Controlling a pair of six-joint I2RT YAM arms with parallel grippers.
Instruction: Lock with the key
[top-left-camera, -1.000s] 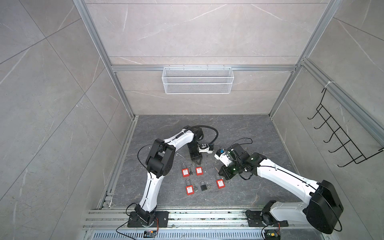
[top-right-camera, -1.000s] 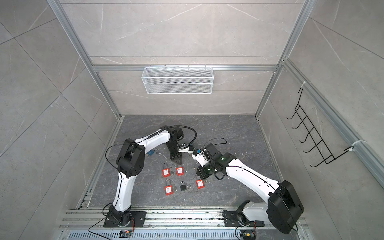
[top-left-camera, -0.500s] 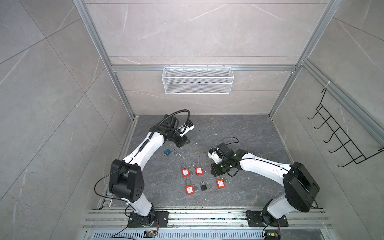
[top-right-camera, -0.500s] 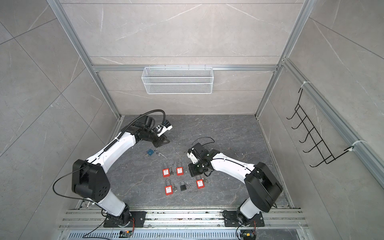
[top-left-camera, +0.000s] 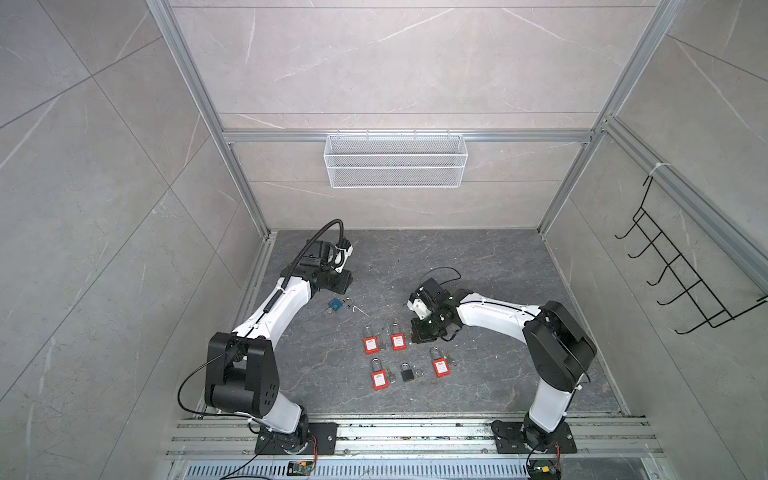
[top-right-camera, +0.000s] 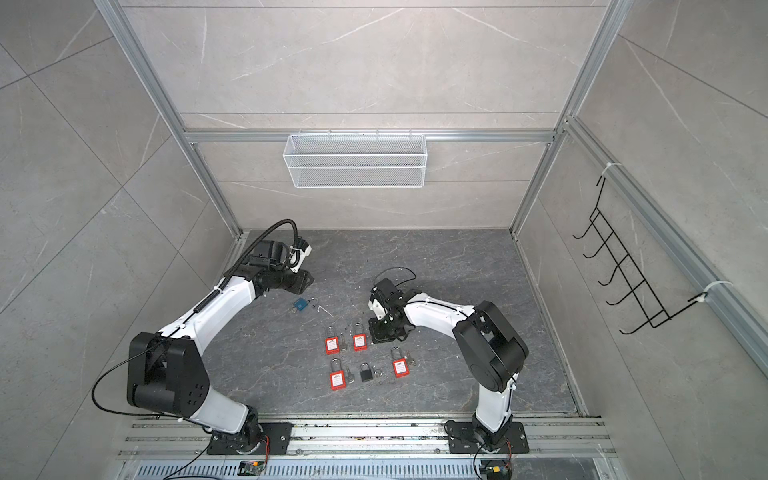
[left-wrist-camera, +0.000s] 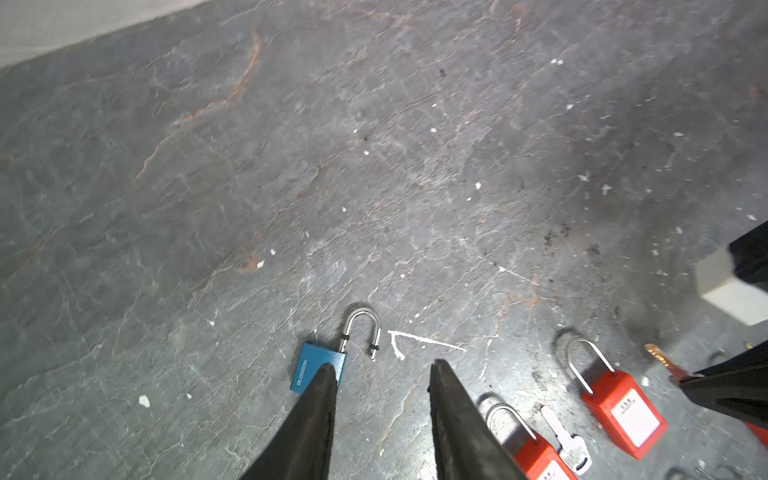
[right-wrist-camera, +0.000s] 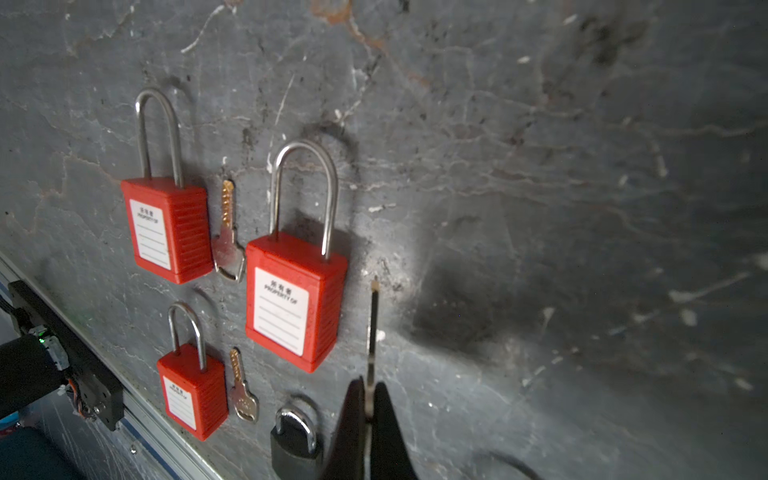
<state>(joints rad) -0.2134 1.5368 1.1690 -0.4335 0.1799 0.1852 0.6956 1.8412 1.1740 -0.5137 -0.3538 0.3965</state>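
A blue padlock lies on the dark floor with its shackle swung open. In the left wrist view the blue padlock sits just past one fingertip. My left gripper hovers beside it, open and empty. My right gripper is shut on a thin key, seen edge-on and sticking out past the fingertips. The key's blade runs close beside a red padlock without touching it.
Several red padlocks and a black padlock lie in two rows near the front, with loose keys between them. A white wire basket hangs on the back wall, a black hook rack on the right wall.
My left gripper has drawn back from the middle to the far left, and the blue padlock still lies on the floor. The right gripper has shifted slightly left, still shut on the key.
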